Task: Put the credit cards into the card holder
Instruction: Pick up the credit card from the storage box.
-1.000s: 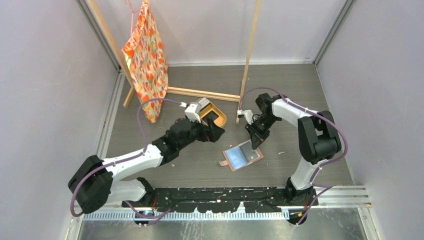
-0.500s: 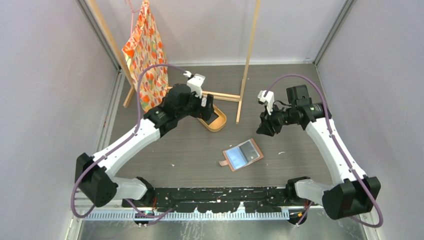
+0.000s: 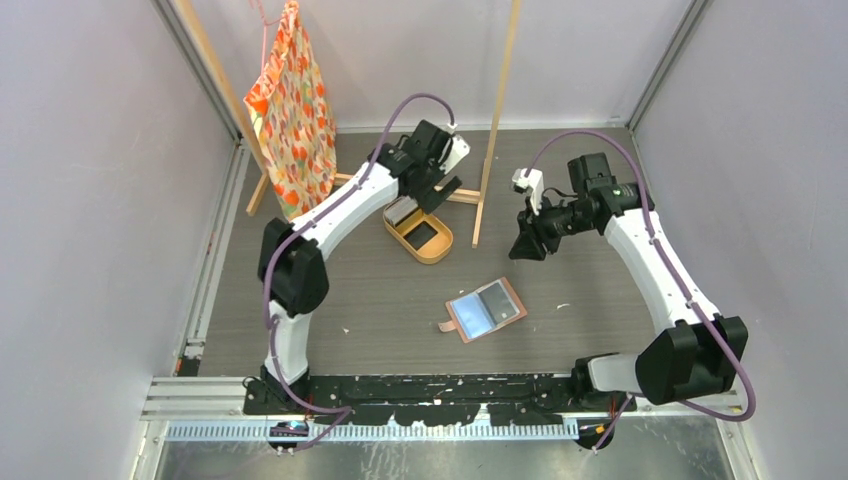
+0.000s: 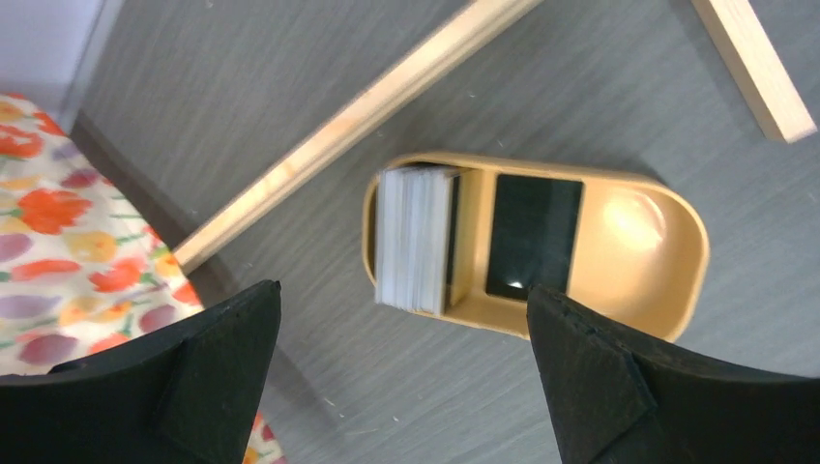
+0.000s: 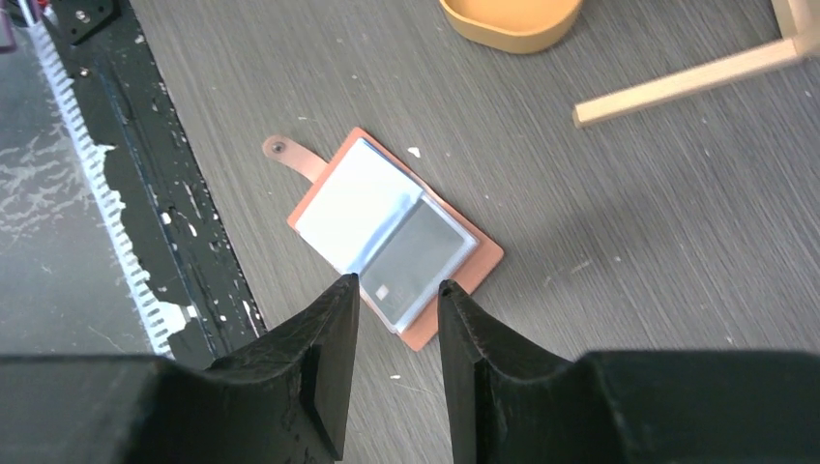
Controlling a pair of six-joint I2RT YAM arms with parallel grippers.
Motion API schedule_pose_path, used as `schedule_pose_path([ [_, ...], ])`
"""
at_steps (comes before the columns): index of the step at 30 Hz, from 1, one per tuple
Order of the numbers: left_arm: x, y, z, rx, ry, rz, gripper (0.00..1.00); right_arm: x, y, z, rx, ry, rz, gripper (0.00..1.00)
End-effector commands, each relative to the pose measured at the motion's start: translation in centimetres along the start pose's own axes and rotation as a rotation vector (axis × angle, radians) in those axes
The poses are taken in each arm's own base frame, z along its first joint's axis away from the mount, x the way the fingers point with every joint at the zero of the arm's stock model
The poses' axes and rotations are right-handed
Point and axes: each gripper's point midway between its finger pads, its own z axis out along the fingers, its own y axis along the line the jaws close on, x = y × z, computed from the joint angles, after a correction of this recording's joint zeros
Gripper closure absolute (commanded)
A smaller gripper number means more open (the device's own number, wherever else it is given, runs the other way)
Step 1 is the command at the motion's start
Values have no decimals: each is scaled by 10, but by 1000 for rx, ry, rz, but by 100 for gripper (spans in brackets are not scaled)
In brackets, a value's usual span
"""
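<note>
Left hand [image 4: 401, 307] spread wide, credit cards [image 4: 414, 240] in tray [image 4: 667, 280] beneath; right hand [image 5: 396, 290] part-spread, empty, open card holder [image 5: 387, 232] beneath.

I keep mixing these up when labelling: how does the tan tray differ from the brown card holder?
The tray is oval, tan, with raised walls; the card holder is rectangular, salmon-brown, lying open flat. The tray holds a stack of cards on edge; the card holder shows glossy pockets and a snap tab. Both rest on the table, ungripped.

Grey plank floor [image 3: 380, 300], pale walls [image 3: 100, 200], wooden rack [image 3: 497, 110]
</note>
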Motion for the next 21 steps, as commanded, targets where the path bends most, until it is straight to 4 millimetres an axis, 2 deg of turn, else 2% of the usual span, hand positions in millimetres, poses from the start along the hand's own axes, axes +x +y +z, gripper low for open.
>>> schedule_pose_path([
  [1, -9, 29, -8, -100, 66, 63, 0, 18, -16, -9, 44, 20, 32, 59],
  [5, -33, 34, -5, -86, 32, 116, 0, 26, -25, -19, 55, -11, 80, 59],
  [8, -36, 32, 6, -82, 17, 154, 0, 33, -37, -25, 78, -18, 122, 59],
  [10, -22, 25, 20, -66, 46, 180, 1, 40, -44, -26, 79, -18, 158, 59],
  [12, -7, 20, 34, -67, 71, 190, 6, 46, -48, -25, 73, -11, 179, 59],
  [15, 13, 11, 47, -68, 80, 178, 10, 52, -54, -24, 70, -2, 202, 59],
  [18, 21, 7, 48, -81, 50, 181, 11, 59, -58, -24, 65, 2, 229, 59],
  [21, 14, 8, 41, -83, 4, 159, 13, 64, -62, -25, 65, 1, 251, 59],
])
